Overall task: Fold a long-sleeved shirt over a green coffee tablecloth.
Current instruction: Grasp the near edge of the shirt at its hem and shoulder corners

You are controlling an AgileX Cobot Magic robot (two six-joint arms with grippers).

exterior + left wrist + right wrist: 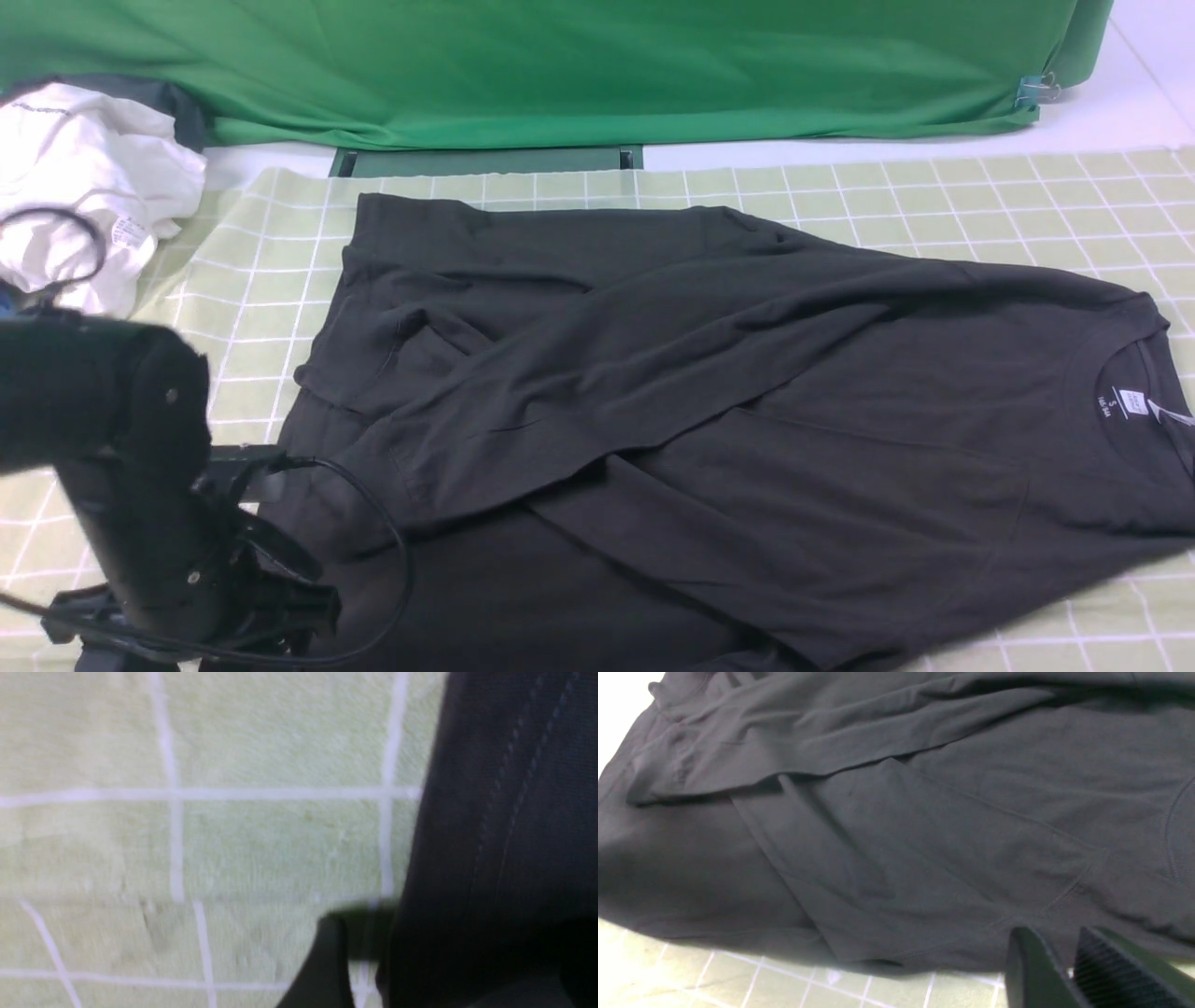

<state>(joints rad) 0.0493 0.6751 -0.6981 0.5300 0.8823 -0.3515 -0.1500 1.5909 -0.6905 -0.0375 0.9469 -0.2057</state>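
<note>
The long-sleeved shirt lies flat on the green coffee tablecloth, both sleeves crossed over its body, collar and white neck label at the right. My left gripper is low at the shirt's left hem. In the left wrist view the left gripper stands open, its fingers wide apart, with the stitched hem of the shirt lying between them. The right gripper hovers over the near edge of the shirt, slightly open and holding nothing. The front view does not show the right arm.
A crumpled white garment lies at the back left. Plain bright green fabric hangs across the back, with a metal clip at its right corner. A black cable loops from the left arm over the shirt.
</note>
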